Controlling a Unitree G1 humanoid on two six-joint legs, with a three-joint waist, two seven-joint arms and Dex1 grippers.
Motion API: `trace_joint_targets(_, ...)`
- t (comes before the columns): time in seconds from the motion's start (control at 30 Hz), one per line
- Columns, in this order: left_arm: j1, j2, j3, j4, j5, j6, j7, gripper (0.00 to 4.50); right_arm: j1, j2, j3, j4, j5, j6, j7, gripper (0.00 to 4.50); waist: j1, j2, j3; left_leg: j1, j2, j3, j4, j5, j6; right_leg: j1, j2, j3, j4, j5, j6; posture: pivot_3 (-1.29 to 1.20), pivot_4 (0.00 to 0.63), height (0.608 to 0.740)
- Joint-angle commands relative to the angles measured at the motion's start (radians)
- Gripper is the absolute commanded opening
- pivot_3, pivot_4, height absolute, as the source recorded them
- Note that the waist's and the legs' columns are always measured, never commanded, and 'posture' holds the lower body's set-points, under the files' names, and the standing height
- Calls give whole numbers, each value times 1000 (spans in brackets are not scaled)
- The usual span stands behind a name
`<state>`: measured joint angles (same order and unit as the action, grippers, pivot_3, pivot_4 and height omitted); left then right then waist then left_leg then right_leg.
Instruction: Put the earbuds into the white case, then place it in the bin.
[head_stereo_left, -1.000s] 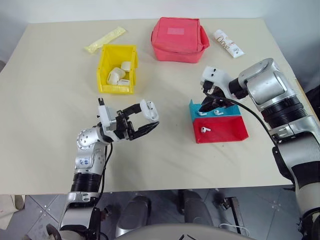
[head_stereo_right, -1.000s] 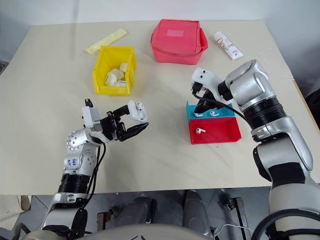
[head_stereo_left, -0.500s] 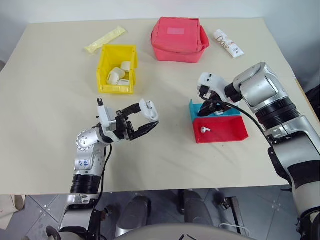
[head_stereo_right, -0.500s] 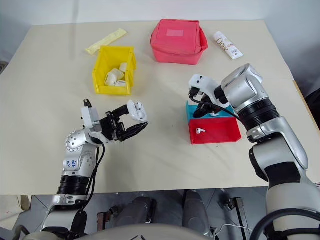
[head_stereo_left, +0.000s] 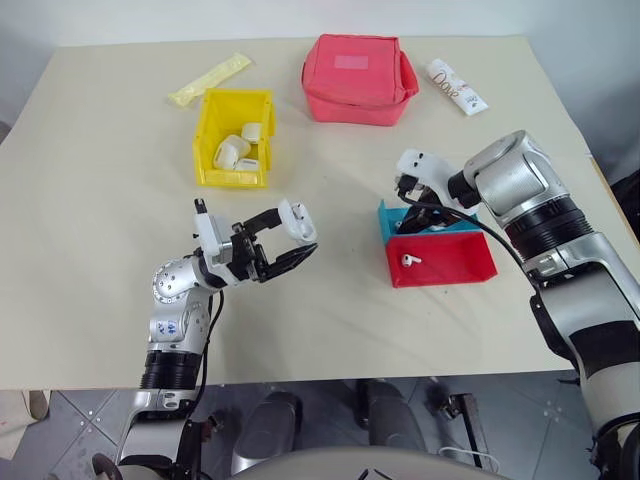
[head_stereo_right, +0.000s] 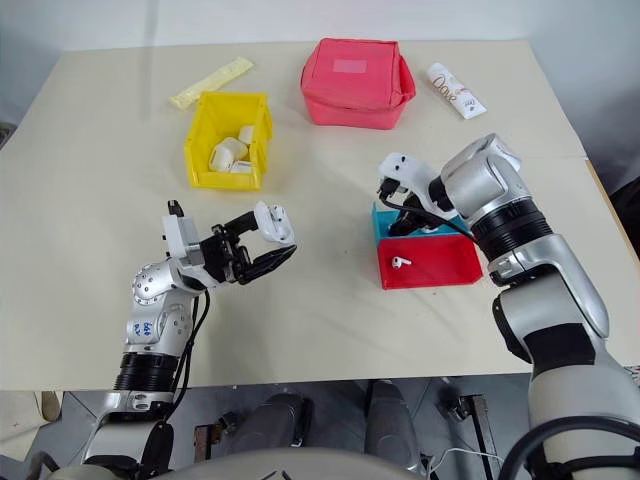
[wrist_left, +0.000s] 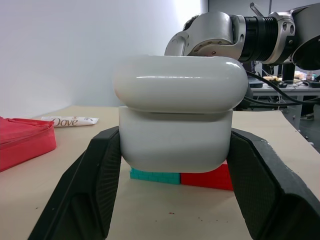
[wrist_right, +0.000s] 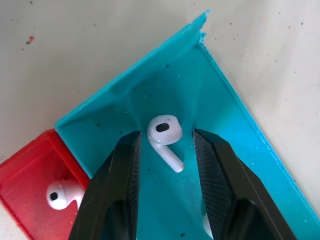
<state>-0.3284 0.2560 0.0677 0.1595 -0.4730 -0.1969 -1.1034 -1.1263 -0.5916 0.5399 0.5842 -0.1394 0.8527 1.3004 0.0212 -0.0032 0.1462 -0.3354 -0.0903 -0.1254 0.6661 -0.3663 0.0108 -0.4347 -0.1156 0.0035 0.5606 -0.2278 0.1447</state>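
One earbud now sits between the right gripper's (wrist_right: 165, 150) lowered, open jaws (teal tray (wrist_right: 225, 150)), pick imminent; left gripper (head_stereo_left: 285, 240) clamps the white case (wrist_left: 177, 112)

Table (head_stereo_left: 100, 250): beige top, rectangular. Far edge, left to right: pale yellow sachet (head_stereo_left: 211, 79), red zipped pouch (head_stereo_left: 359, 79), white printed tube (head_stereo_left: 457, 86) near the far right corner. Yellow bin (head_stereo_left: 234, 138) just inward of the sachet, small white items inside. Right half: teal tray (head_stereo_left: 428, 218) and red tray (head_stereo_left: 442, 259), touching.
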Motion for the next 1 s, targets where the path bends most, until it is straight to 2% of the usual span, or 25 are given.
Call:
trace_joint_targets(0.03,4,8,3,-43,-14,-13,5,2774,-21,5,-6,24,-13,2,-8,1682,0,0,0,0,0,0,0,0,0,0,0,0,0,0,0,0,150,740)
trace_joint_targets(0.23,5,8,5,-46,-14,-14,10,2774,-25,16,-3,47,-13,6,-11,1682,0,0,-1,0,0,0,0,0,0,0,0,0,0,0,0,0,150,740)
trace_joint_targets(0.33,4,9,5,-43,-13,-16,10,2774,-26,19,-4,49,-12,9,-10,1104,0,0,-1,0,0,0,0,0,0,0,0,0,0,0,0,0,150,740)
trace_joint_targets(0.43,0,9,6,-36,-12,-18,9,2774,-25,20,-4,48,-12,7,-11,77,-1,0,-1,0,0,0,0,0,0,0,0,0,0,0,0,0,150,740)
trace_joint_targets(0.63,-20,7,6,-5,-10,-25,3,2774,-25,1,-40,0,15,9,-1,32,-1,0,-1,0,0,0,0,0,0,0,0,0,0,0,0,0,150,740)
trace_joint_targets(0.8,-58,1,3,41,-10,-33,-15,2774,35,-70,-68,-97,24,-21,5,32,4,0,-1,0,0,0,0,0,0,0,0,-1,1,0,0,0,150,740)
trace_joint_targets(1.0,-96,-3,0,87,-9,-45,-33,2774,65,-102,-93,-169,36,-16,-5,32,-3,0,-1,0,0,1,0,0,-1,-2,0,0,1,0,0,0,150,740)
